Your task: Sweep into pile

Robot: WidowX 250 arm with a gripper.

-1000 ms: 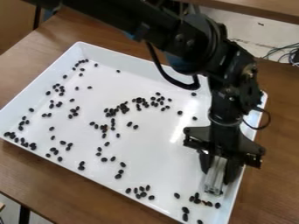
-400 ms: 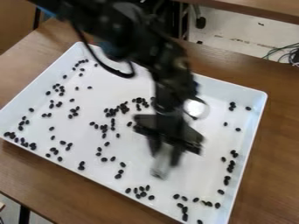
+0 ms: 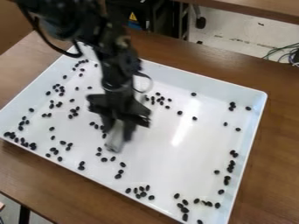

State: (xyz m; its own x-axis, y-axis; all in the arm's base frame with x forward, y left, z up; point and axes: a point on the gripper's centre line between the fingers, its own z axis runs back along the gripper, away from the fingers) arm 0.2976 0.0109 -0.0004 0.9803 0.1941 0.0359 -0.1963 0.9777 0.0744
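Over the left-centre of the white tray [image 3: 169,159] hangs the black gripper [image 3: 120,129], pointing down. It is shut on a pale, narrow sweeping tool [image 3: 115,141], whose blurred lower end is low over the tray; contact with the floor cannot be told. Small dark beans [image 3: 143,194] lie scattered across the tray, in loose clusters at the left, centre and front. More beans [image 3: 227,178] line the right side, and several [image 3: 185,210] sit in the front right corner. The arm and gripper hide part of the central cluster.
The tray's raised rim [image 3: 252,131] surrounds the beans on a brown wooden table [image 3: 277,166]. Dark equipment [image 3: 158,19] stands behind the table, and cables [image 3: 283,52] lie at the far right.
From the tray's right side, the gripper and its tool have moved left across the middle. Right-side beans it had covered are visible, and a few at the right and front right have shifted slightly.
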